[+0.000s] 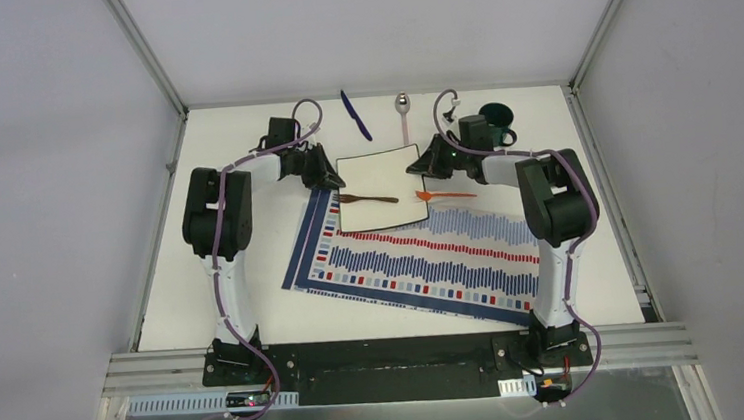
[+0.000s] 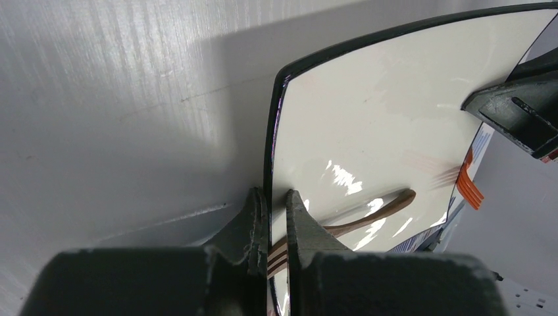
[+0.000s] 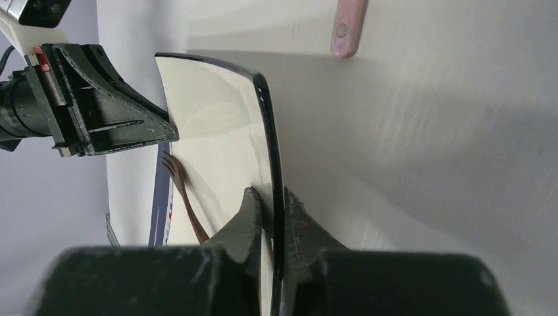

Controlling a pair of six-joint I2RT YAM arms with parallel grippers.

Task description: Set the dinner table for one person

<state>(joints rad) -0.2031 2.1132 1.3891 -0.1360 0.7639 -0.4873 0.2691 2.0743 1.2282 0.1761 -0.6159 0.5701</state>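
A square white plate (image 1: 380, 174) with a dark rim sits half on the striped placemat (image 1: 422, 256) and half on the white dinner table (image 1: 243, 280). My left gripper (image 1: 334, 181) is shut on the plate's left edge (image 2: 271, 151). On the opposite edge (image 3: 271, 145) my right gripper (image 1: 421, 171) is shut too. A brown fork (image 1: 367, 199) lies on the plate, its tines between the left gripper's (image 2: 276, 217) fingers, and it also shows in the right wrist view (image 3: 184, 191). An orange fork (image 1: 444, 195) lies by the plate's right side.
Behind the plate lie a blue knife (image 1: 356, 115) and a spoon (image 1: 402, 107) with a pink handle (image 3: 347, 26). A dark mug (image 1: 496, 120) stands at the back right, behind my right arm. Aluminium frame rails border the table.
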